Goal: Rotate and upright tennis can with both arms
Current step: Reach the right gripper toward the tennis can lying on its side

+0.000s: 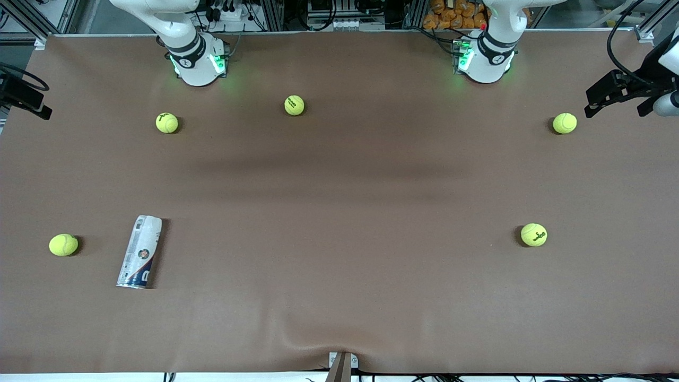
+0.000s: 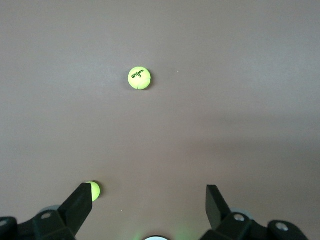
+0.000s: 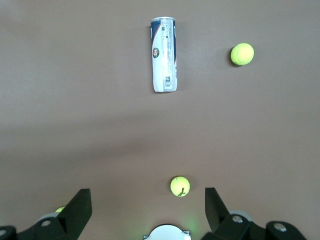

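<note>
The tennis can (image 1: 140, 252) lies on its side on the brown table, at the right arm's end and near the front camera, with its metallic rim toward that camera. The right wrist view shows the tennis can (image 3: 164, 55) well away from my right gripper (image 3: 147, 206), which hangs open and empty high over the table by its base (image 1: 196, 61). My left gripper (image 2: 147, 202) is also open and empty, high over the table by the left arm's base (image 1: 485, 58). Both grippers appear in the front view.
Several yellow-green tennis balls lie scattered: one (image 1: 63, 244) beside the can, others (image 1: 167, 122), (image 1: 294, 105) close to the right arm's base, two more (image 1: 564, 123), (image 1: 533, 234) at the left arm's end. Black grippers (image 1: 620, 90) overhang the table's ends.
</note>
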